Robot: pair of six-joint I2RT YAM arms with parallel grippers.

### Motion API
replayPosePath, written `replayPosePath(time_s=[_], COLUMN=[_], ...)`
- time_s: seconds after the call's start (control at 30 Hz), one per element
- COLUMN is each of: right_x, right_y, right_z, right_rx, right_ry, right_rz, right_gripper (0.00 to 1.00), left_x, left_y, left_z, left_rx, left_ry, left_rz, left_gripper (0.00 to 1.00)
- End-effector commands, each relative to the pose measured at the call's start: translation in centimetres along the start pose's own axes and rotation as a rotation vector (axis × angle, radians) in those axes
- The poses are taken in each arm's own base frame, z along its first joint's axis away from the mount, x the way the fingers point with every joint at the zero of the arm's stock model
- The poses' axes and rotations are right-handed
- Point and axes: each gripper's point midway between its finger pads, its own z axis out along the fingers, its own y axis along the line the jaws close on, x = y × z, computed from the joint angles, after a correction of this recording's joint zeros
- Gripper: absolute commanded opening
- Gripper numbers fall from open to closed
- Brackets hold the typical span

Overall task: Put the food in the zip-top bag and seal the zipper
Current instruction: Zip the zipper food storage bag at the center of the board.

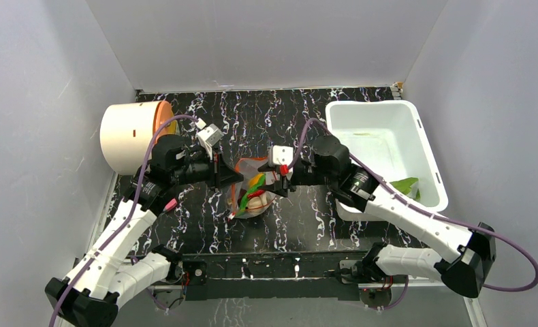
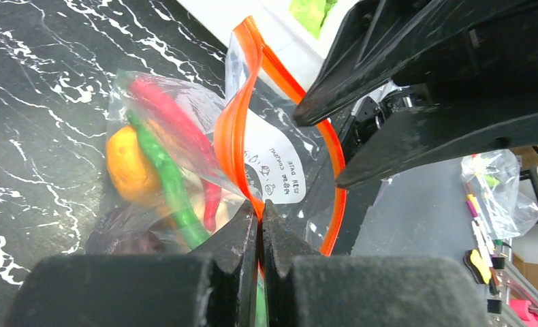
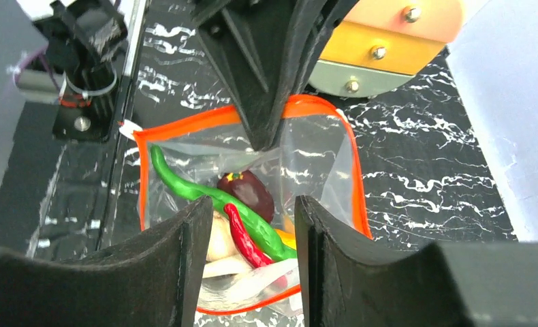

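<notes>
The clear zip-top bag (image 1: 254, 187) stands mid-table with its mouth open. Inside are the green pepper (image 3: 184, 186), red chilli (image 3: 242, 235), maroon round piece (image 3: 247, 194), whitish garlic piece (image 3: 220, 235) and orange fruit (image 2: 127, 167). My left gripper (image 2: 260, 211) is shut on the orange-red zipper (image 2: 232, 129) next to the white label (image 2: 280, 174); it shows left of the bag in the top view (image 1: 238, 176). My right gripper (image 3: 252, 211) is open and empty, just above the bag's other side (image 1: 278, 182), with the food showing between its fingers.
A white bin (image 1: 389, 136) stands at the back right with a green leafy piece (image 1: 406, 185) in it. A cream cylinder with an orange rim (image 1: 127, 136) lies at the back left. Grey walls close in on three sides.
</notes>
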Motion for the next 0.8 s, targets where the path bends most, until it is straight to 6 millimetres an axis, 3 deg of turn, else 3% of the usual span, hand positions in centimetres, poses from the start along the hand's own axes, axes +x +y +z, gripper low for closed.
replayPosePath(time_s=[0.0,0.13,0.23,0.3,0.33,0.47,0.57,0.67,0.77], right_x=[-3.7,-2.4,-2.8,-3.3,-4.3,-4.6,-5.5,-6.1,-6.9], right_y=[-1.3,1.6,0.2,-1.4,-2.6,-3.5,-3.3,-4.6,-2.3], right_z=[-1.3,-2.1,-2.7,-3.2,-3.6,-4.9,-5.9,-7.4,-7.0], right_rx=[0.101,-0.027,0.092,0.210,0.276,0.393,0.415,0.524,0.356], right_ry=[-0.112,-0.066,-0.056,-0.051,-0.060,-0.009,-0.093,-0.138,-0.125], right_rz=[0.073,0.010,0.151,0.340,0.437,0.684,0.693,0.723,0.512], right_gripper=[0.47,0.49,0.50,0.49,0.46,0.37,0.42,0.44,0.52], left_x=[-2.2,-2.6,-3.2,-4.0,-4.6,-6.5,-7.3,-7.9,-7.4], left_y=[-0.6,-0.3,0.5,1.1,1.4,2.0,2.4,2.2,1.2], left_z=[-0.2,0.4,0.5,0.4,0.4,0.2,0.2,0.2,0.6], left_rx=[0.004,0.010,-0.041,-0.088,-0.113,-0.161,-0.181,-0.171,-0.090], left_ry=[-0.059,-0.068,-0.086,-0.128,-0.154,-0.235,-0.261,-0.287,-0.263], left_rz=[0.069,0.059,0.034,0.001,-0.015,-0.044,-0.041,-0.037,0.057], left_gripper=[0.00,0.00,0.00,0.00,0.00,0.00,0.00,0.00,0.00])
